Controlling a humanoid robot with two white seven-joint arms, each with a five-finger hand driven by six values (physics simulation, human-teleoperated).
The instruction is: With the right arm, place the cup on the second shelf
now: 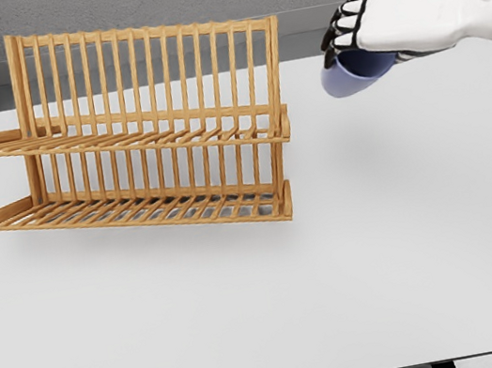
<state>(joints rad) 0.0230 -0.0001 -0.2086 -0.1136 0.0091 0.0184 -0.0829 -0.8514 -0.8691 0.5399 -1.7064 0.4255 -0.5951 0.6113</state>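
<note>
Spanning nearly the whole head view, the desk (384, 264) is a plain white surface carrying one wooden rack (137, 132) at its left half. The rack has two slatted shelves and a tall slatted back; the upper shelf (124, 141) sits above the lower shelf (136, 208) and both run from left to right, tilted slightly. Neither shelf holds anything.

The right robot hand (361, 25) enters from the upper right edge, raised above the desk and well apart from the rack's right end. Its fingers are curled around a cup (355, 71), gripping it from above. The left robot hand is not in view.

The step in hand appears to be the carry toward the rack. To do it well, move the cup leftward while keeping it above the level of the upper shelf, so that it clears the rack's right end post. Lower only once the cup is over the slats, and set it down between the back and the front rail. Release only after the cup rests on the slats, since they leave gaps in which a rim could catch or tip.

The cup is pale blue-violet with a smooth, matte surface. Only its lower part shows beneath the fingers; the opening appears to face down and left.
</note>
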